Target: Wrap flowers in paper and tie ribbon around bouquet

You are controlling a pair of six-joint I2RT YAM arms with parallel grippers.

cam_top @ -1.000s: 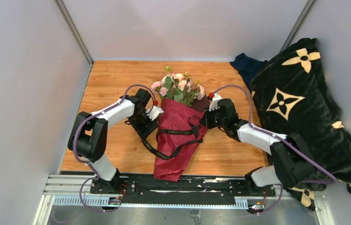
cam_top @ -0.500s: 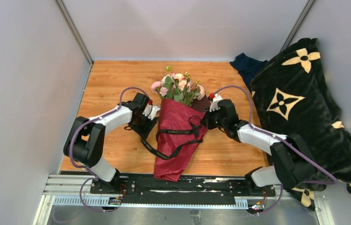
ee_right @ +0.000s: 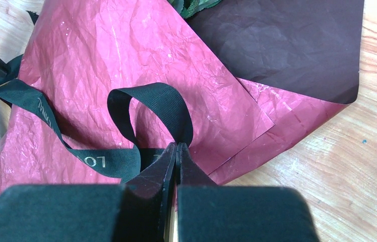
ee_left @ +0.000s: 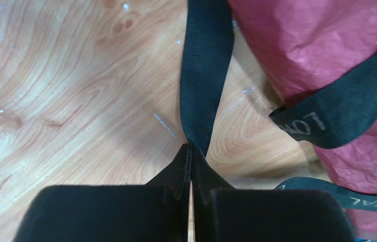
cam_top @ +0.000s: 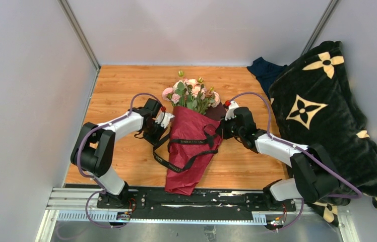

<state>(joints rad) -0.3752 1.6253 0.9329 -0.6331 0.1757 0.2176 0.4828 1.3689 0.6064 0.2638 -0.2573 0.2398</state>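
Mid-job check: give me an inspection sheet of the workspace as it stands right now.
Surface: wooden table, bouquet lying at its middle.
Job's things: flowers wrapped in a cone of red paper; ribbon crosses the cone loosely, no bow seen.
Clutter: black blanket and navy cloth at the right.
Tools: left tool shut on a ribbon strand beside the cone; right tool shut on a ribbon loop.
Cables: purple cables arc over both arms, apart from the ribbon.
Surroundings: grey walls; nothing else seen.

My left arm (cam_top: 123,123) and right arm (cam_top: 277,146) share white shells (cam_top: 131,119), black joints (cam_top: 93,151), looping purple cables (cam_top: 249,92), blocky matte-black fingers (ee_left: 101,212).
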